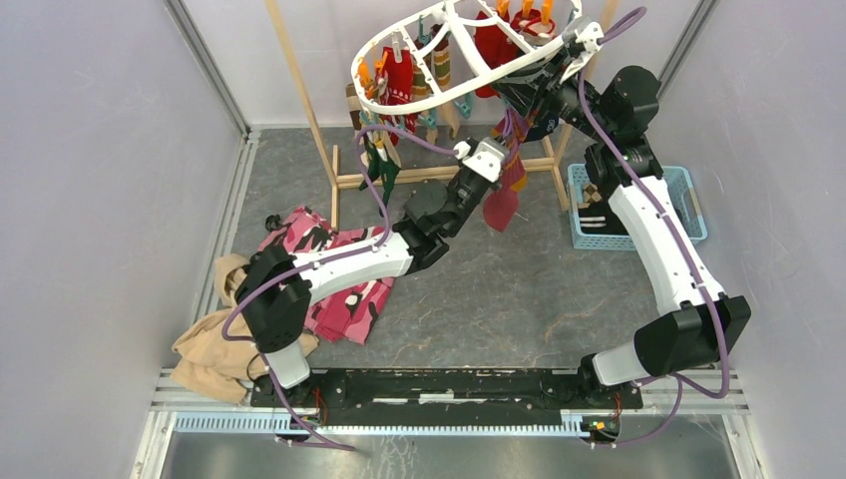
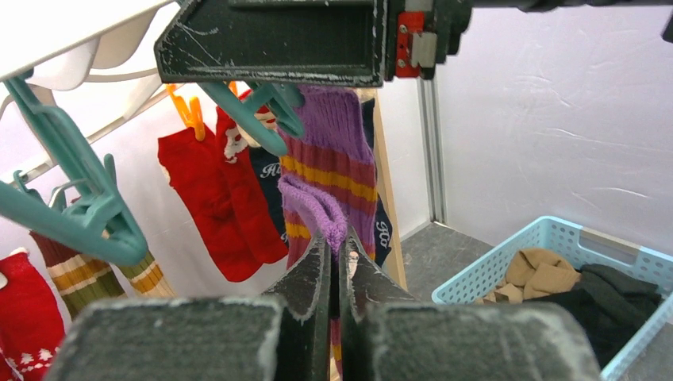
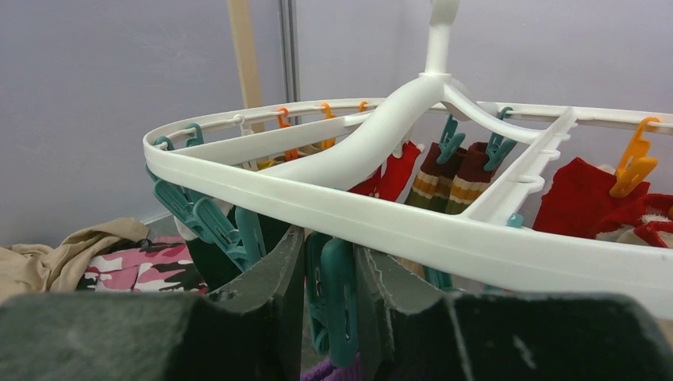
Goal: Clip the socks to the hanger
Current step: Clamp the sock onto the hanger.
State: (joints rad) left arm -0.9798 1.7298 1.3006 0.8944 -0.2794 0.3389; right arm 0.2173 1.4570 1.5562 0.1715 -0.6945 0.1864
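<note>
Right wrist cam is the only one that really shows the clip work: the right fingers (image 3: 298,270) are narrow and pressed on either side of a teal clip (image 3: 333,305) hanging off the near rim of the white hanger (image 3: 397,226), with a scrap of purple just below it. You can't get that from overhead, since the wrist hides it.

Left wrist cam gives the other half. The left fingers (image 2: 325,254) are pinched tight on the cuff of a purple sock (image 2: 329,151) with yellow stripes, held up right under the right arm's black finger block. It also looks into the blue basket (image 2: 508,262), where tan and dark fabric is piled.

Overhead shows the poses. The left arm stretches diagonally from its base up toward the middle, wrist just under the hanger's near edge. The right arm climbs from its base, folds at the elbow by the far right wall and bends back left to the hanger's right end. The hanger sits tilted at the wooden rack (image 3: 246,48), with red socks (image 2: 206,190) and tan-striped ones (image 2: 79,274) already clipped on. A pink camo cloth (image 1: 299,232) and a tan cloth (image 1: 205,349) lie on the desk (image 1: 499,289), far left.

Writing: a navy sock (image 2: 266,178) has white lettering, mostly covered, and I can't read it.
</note>
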